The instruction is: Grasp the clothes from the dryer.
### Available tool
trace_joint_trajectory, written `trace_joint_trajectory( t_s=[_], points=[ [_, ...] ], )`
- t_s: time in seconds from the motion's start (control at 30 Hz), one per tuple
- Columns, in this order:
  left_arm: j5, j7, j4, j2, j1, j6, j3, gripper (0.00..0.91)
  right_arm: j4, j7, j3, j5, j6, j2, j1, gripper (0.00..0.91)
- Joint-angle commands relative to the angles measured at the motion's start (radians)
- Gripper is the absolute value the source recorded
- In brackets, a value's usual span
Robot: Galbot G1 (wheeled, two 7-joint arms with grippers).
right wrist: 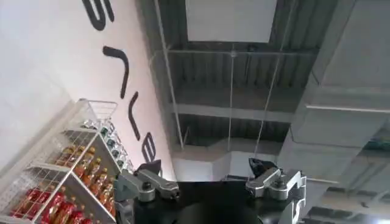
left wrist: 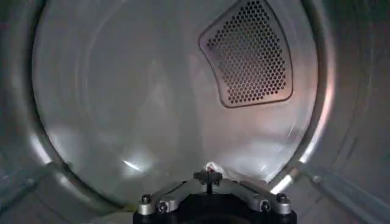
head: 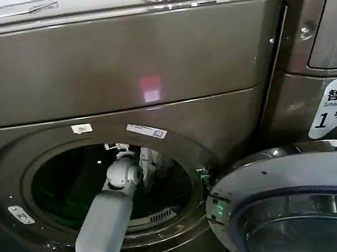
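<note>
Clothes are what I'm after, and all I can make out of them is a small pale scrap with a touch of red [left wrist: 210, 165] right at the tip of the left pincer [left wrist: 208, 176]. I cannot tell whether that pincer is released or clenched, or whether it really has the scrap.

Around it, the drum wall [left wrist: 122, 103] looks bare and shiny, with a perforated vent panel [left wrist: 250, 55] on the back.

In the head view my left arm [head: 104, 227] runs in through the porthole of the dryer [head: 118, 59] from about 7 o'clock. The door [head: 300, 208] hangs open at 4 o'clock of the porthole, beside a white label marked 1 [head: 333, 113].

To do this step well, I judge I should push lower toward the drum floor before closing, so the grip takes a good fold of cloth and not just an edge. I should also keep the wrist off the porthole rim.

The right pincer [right wrist: 207, 175] is parked pointing at the ceiling, released wide and holding nothing, with a shelf of bottles [right wrist: 67, 176] off to one side.
</note>
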Motion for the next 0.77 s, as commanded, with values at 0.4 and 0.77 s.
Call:
trace_joint_trajectory(
  t_s=[0.4,0.77],
  points=[
    [0.002,0.000,0.003,-0.001,0.001,-0.007,-0.001,0.000,0.004,0.000,0.000,0.001,-0.002,0.003,0.003,0.907],
    [0.005,0.006,0.011,0.000,0.002,-0.013,0.000,0.000,0.008,0.000,-0.006,0.000,-0.004,0.005,0.007,0.907]
  ],
)
